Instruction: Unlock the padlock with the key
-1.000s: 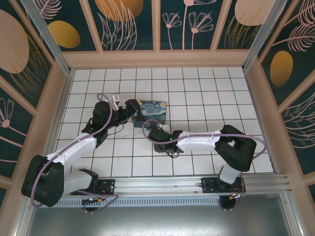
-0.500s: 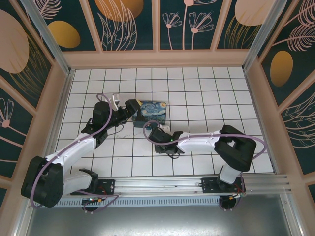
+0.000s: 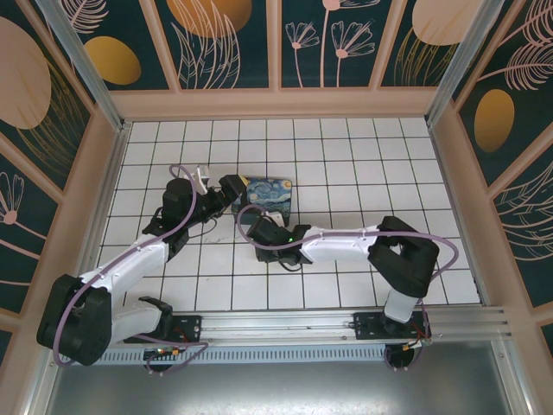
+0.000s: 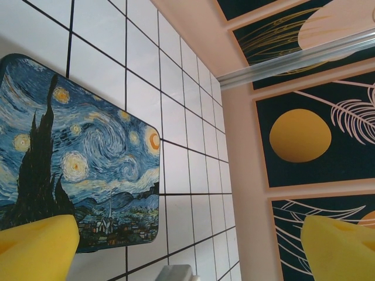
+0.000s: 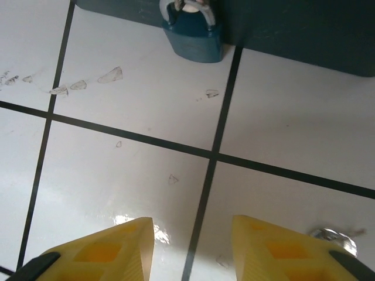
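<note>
The padlock, small and bluish with a silver shackle, lies on a white tile against the dark edge of the Starry Night box. My right gripper is open just short of it, with only bare tile between the yellow fingers. A small silvery metal piece, apparently the key, lies on the tile beside the right-hand finger. From above, my right gripper sits at the middle of the box's near side. My left gripper hangs wide open at the box's left side, holding nothing.
The printed box lies flat on the tiled floor. The left wrist view looks across the box toward the pink right wall. Both arms crowd the box, the left one at its left side and the right one at its near side.
My right arm has swung left and forward, bringing its gripper up to the middle of the box's near side. The left arm has stayed put.
</note>
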Controlling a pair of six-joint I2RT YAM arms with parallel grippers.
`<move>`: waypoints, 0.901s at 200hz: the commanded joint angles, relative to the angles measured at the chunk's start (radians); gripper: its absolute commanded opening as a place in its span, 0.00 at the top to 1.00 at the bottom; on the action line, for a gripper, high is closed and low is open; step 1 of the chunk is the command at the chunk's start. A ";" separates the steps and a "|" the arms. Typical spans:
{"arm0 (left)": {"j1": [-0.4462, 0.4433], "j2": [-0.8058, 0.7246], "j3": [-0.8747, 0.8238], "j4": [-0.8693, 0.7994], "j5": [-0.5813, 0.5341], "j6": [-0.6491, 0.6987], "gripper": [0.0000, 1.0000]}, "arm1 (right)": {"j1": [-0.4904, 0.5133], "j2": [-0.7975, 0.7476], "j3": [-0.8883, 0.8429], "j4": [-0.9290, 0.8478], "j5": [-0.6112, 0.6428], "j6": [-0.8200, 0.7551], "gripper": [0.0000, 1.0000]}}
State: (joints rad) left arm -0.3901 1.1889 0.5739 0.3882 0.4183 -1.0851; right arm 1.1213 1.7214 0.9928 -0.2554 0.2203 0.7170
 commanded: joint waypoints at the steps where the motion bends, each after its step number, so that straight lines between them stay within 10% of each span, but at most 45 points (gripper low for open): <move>1: -0.003 -0.017 -0.002 -0.006 0.000 0.021 0.03 | 0.006 -0.092 -0.046 -0.060 0.054 -0.090 0.58; 82: -0.003 -0.015 0.013 -0.017 0.000 0.024 0.02 | -0.148 -0.256 -0.196 -0.072 -0.095 -0.458 0.50; 180: -0.003 -0.002 0.024 -0.026 -0.009 0.023 0.03 | -0.152 -0.097 -0.130 -0.065 -0.099 -0.603 0.51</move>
State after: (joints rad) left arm -0.3901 1.1889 0.5739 0.3721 0.4149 -1.0779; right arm 0.9695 1.5906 0.8207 -0.3191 0.1242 0.1661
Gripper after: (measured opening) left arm 0.974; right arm 0.488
